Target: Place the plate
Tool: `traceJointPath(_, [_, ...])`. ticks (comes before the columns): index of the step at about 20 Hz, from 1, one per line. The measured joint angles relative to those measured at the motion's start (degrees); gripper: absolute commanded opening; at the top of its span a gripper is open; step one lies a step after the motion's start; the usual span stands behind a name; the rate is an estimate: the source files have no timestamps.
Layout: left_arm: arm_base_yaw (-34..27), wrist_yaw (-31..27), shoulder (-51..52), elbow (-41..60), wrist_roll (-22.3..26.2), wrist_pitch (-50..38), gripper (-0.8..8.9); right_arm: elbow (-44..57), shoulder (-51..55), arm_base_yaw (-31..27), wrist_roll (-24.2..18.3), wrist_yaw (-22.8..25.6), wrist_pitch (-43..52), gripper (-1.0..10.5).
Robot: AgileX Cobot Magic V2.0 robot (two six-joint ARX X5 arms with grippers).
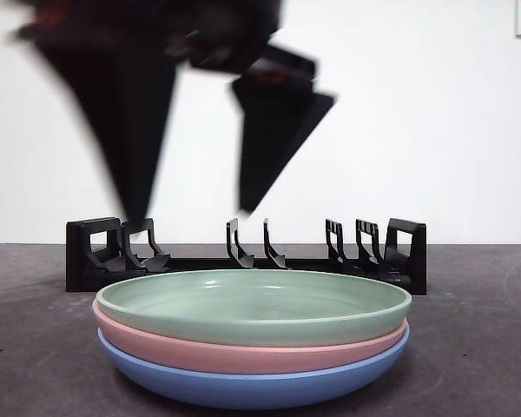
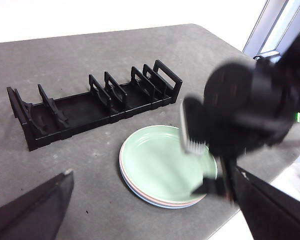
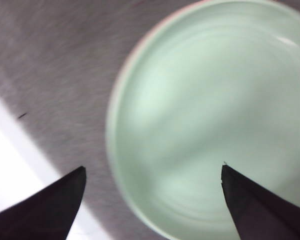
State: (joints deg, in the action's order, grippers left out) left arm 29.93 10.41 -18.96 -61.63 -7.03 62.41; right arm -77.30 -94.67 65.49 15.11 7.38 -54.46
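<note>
My right gripper [image 3: 152,200] hangs over the near rim of the green plate [image 1: 253,306], jaws spread wide and holding nothing. The wrist view is blurred, but one jaw sits outside the rim over the desk [image 1: 469,347] and the other over the plate's inside, so the rim lies between them. The green plate is the top of a stack at the front of the desk: a pink plate [image 1: 243,352] under it, a blue plate [image 1: 252,387] at the bottom.

To do this well, I judge I should come down straight so the rim stays between the jaws, close only on the green rim, and not reach so deep that I catch the pink one below. The plates nest closely, so lifting two together is the risk. A firm pinch matters, since the glaze looks smooth and the plate would hang from one edge.

My left gripper [image 2: 150,210] waits higher and back, jaws wide and empty, looking down on the stack.

Behind the plates stands the black rack [image 1: 243,256], its slots all bare. It is near the stack but not touching. Nothing lies between the two; only my own arms crowd the space above.
</note>
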Motion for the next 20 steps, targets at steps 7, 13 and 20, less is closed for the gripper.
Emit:
traceJointPath(7, [0.00, 0.02, -0.09, 0.00, 0.02, -0.07, 4.96, 13.27, 29.75, -35.47, -5.99, -7.04, -2.82, 4.3])
traceJointPath(13, [0.00, 0.02, -0.11, 0.00, 0.02, -0.07, 4.96, 23.93, 45.94, -39.71, -6.14, -12.46, -1.55, 4.3])
traceJointPath(20, [0.00, 0.00, -0.11, 2.51, 0.00, -0.04, 4.96, 29.83, 65.35, -39.67, -3.65, -16.41, -2.36, 4.3])
